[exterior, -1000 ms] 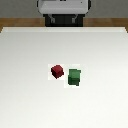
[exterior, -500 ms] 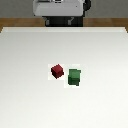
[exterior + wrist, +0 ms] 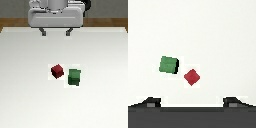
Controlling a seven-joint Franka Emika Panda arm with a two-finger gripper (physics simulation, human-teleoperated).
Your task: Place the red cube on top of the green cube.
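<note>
White table [image 3: 30,100], perhaps wooden floor [image 3: 12,22] behind

White table [image 3: 30,100], two cubes on it
Red cube [image 3: 57,71] and green cube [image 3: 74,77] rest side by side, just apart, ahead of the raised gripper [image 3: 55,33].

White table [image 3: 25,100] (brown floor [image 3: 10,22] behind).

red cube [image 3: 57,71] on table [image 3: 30,105] | green cube [image 3: 74,77] just beside, toward exterior view's right
</note>
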